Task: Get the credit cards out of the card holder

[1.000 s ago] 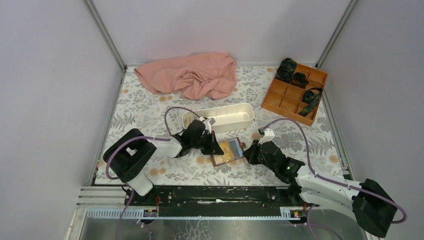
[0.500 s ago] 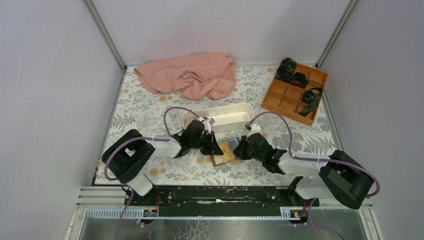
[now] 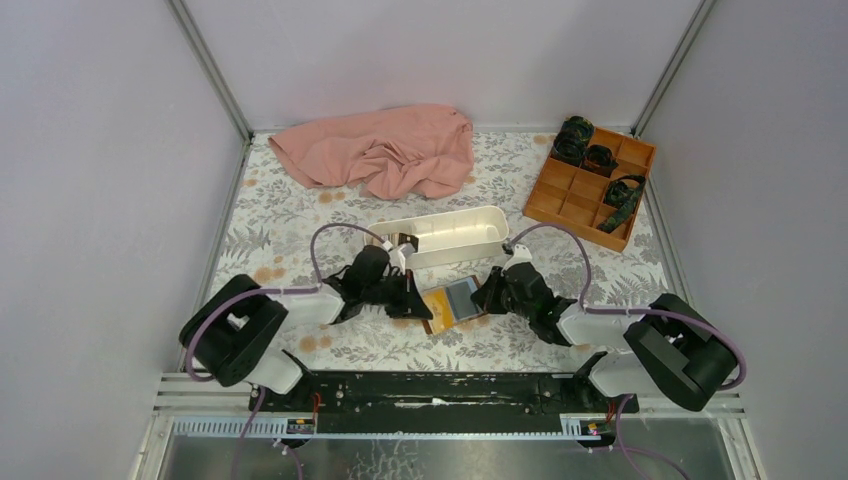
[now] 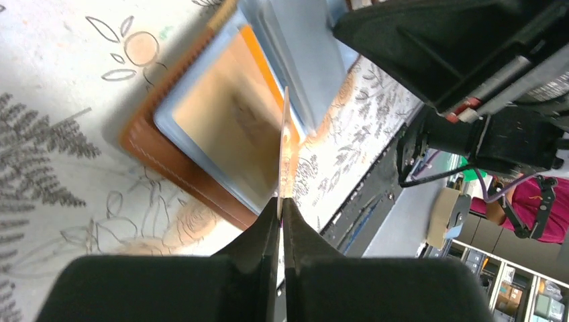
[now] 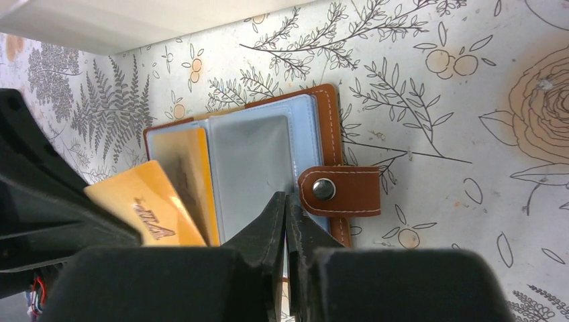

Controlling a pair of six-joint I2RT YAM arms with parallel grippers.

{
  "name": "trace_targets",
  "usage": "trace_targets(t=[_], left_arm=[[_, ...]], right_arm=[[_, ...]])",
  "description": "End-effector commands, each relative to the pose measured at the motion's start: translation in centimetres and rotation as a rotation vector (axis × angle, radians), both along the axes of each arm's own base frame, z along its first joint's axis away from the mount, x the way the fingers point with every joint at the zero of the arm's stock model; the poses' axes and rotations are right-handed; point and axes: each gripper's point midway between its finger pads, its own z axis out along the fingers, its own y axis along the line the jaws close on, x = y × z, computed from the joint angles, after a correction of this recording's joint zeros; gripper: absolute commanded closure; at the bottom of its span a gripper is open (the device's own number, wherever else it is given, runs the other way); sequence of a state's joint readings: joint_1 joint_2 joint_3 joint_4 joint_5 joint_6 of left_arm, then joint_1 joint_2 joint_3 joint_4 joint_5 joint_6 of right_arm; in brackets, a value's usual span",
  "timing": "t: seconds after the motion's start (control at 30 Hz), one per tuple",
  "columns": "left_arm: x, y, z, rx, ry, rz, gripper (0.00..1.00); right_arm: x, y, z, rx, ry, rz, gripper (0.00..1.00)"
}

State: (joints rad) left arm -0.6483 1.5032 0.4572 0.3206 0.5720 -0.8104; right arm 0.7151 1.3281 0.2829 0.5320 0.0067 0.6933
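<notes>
Left fingers (image 4: 258, 243) pinching orange card (image 4: 285, 144), right fingers (image 5: 266, 231) closed over card holder (image 5: 331, 127)

Robotics lab: floral-clothed table (image 3: 290, 225) boxed in by plain pale walls (image 3: 100, 200) on aluminium posts (image 3: 208, 65), black mounting rail (image 3: 430, 390) along its near edge. Beyond that edge, blurred in the left wrist view — shelving (image 4: 523, 298), a cardboard box (image 4: 448, 208), perhaps someone in red (image 4: 560, 215).

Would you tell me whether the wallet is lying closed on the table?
No, the wallet lies spread open, its inside facing up.
</notes>
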Motion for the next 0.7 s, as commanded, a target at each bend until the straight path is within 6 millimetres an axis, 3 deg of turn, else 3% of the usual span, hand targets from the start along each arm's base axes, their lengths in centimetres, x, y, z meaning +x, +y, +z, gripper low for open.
trace_targets(t=[0.0,0.13,0.23,0.33,0.43,0.57,0.67], left_arm=[[-0.6,1.0,1.7,-0.002,-0.042,-0.02,0.95],[0.6,1.7,4.4,0.007,-0.182,0.012,1.0],[1.4,1.7,6.6,-0.05,-0.271,0.056,1.0],[1.3,1.3,8.9,-0.149,-0.336,0.056,1.0],[0.9,0.5,11.6,-0.266,-0.398,0.024,1.0],[-0.2,-0.6,13.9,-0.378,-0.414,-0.065,1.0],[-1.1,-1.0,15.1,-0.456,-0.421,-0.115,1.0]], right_arm=[[0.0,-0.8,-0.2,-0.007,-0.019,-0.008,0.93],[-0.4,-0.3,1.9,0.082,-0.113,0.033,0.96],[-0.7,0.5,6.0,0.214,-0.24,0.072,0.95],[-1.8,1.0,9.6,0.319,-0.34,0.134,0.81],[-3.3,1.7,13.2,0.413,-0.436,0.229,0.56],[-5.3,2.4,16.1,0.466,-0.5,0.356,0.51],[-6.3,3.1,16.3,0.474,-0.493,0.437,0.51]])
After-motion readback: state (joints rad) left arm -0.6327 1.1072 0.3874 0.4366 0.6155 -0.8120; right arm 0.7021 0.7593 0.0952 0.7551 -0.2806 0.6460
